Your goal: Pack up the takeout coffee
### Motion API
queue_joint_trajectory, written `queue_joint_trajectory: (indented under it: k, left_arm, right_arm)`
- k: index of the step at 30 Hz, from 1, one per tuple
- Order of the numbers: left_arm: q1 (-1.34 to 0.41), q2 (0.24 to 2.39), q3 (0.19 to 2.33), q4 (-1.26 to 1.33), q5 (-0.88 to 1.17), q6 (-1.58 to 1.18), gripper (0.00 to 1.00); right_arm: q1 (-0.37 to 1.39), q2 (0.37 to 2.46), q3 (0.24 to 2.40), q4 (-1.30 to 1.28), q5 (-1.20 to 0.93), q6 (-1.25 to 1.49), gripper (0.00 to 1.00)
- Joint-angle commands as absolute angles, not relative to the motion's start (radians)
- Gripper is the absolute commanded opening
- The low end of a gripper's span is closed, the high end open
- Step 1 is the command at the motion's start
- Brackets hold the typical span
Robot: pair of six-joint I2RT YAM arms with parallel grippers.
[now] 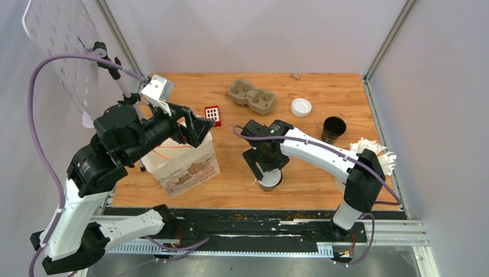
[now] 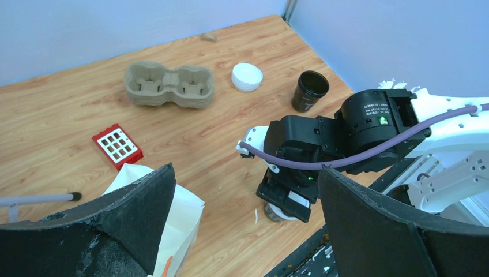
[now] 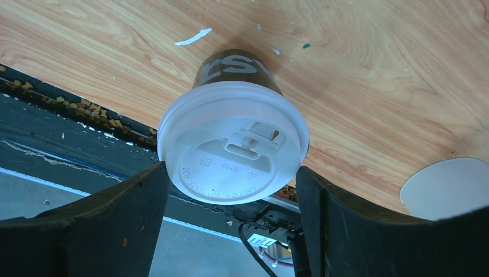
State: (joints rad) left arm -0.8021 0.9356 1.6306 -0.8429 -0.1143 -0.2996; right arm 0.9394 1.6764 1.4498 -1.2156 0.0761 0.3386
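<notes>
One takeout coffee (image 3: 233, 147) with a dark side and a white lid (image 1: 271, 180) stands on the table by its near edge, also seen under the right arm. My right gripper (image 3: 230, 173) is over it, a fingertip (image 3: 155, 190) against each side of the lid's rim. A second dark cup (image 1: 333, 128) stands open at the back right, and a loose white lid (image 1: 301, 107) lies beside it. My left gripper (image 2: 245, 173) hangs wide open and empty above the mouth of a paper bag (image 2: 173, 213).
A pulp cup tray (image 1: 251, 96) sits at the back middle. A small red grid piece (image 1: 213, 114) lies behind the bag (image 1: 184, 164). Crumpled white paper (image 1: 375, 153) lies at the right edge. A white perforated panel (image 1: 63, 34) stands at the back left.
</notes>
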Motion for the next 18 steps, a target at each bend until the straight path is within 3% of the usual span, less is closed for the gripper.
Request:
queue_joint_trajectory:
  k: [1, 18]
  left_arm:
    - [-0.798, 0.930, 1.624, -0.801, -0.118, -0.281, 1.00]
    - [-0.798, 0.914, 1.603, -0.799, -0.124, -0.287, 1.00]
  right_arm:
    - [0.942, 1.694, 1.478, -1.222, 0.101, 0.328, 0.78]
    - [0.942, 1.673, 1.542, -1.284, 0.078, 0.327, 0.76]
